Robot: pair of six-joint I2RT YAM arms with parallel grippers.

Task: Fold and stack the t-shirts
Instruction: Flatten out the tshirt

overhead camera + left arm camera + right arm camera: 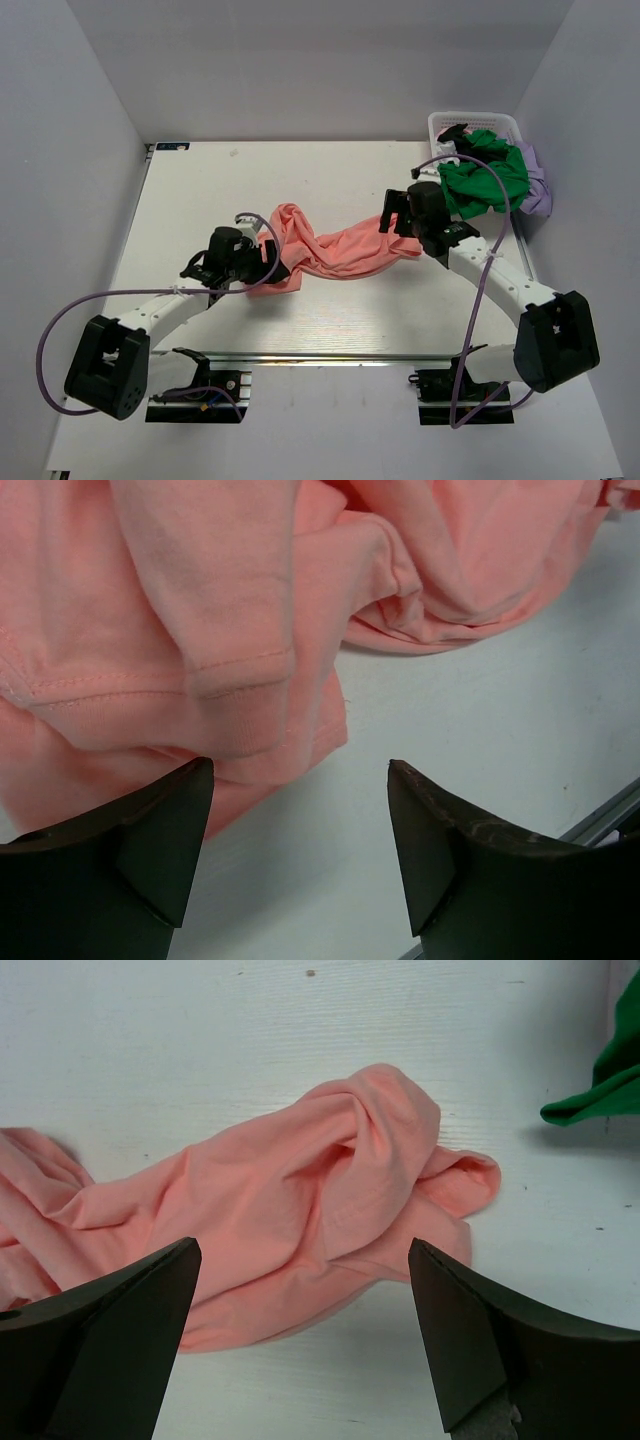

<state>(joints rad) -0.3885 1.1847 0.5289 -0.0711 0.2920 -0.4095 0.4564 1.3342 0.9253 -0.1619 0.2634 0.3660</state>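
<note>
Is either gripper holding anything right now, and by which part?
Nothing is held: the left gripper and right gripper stand open by the salmon-pink t-shirt.

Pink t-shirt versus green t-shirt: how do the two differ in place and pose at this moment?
Place: the pink t-shirt lies on the table near its middle. The green t-shirt sits in the white basket at the far right corner, spilling over its near rim. Pose: the pink t-shirt is drawn out into a long twisted band, while the green t-shirt is bunched in a heap. Both are crumpled, neither folded.
</note>
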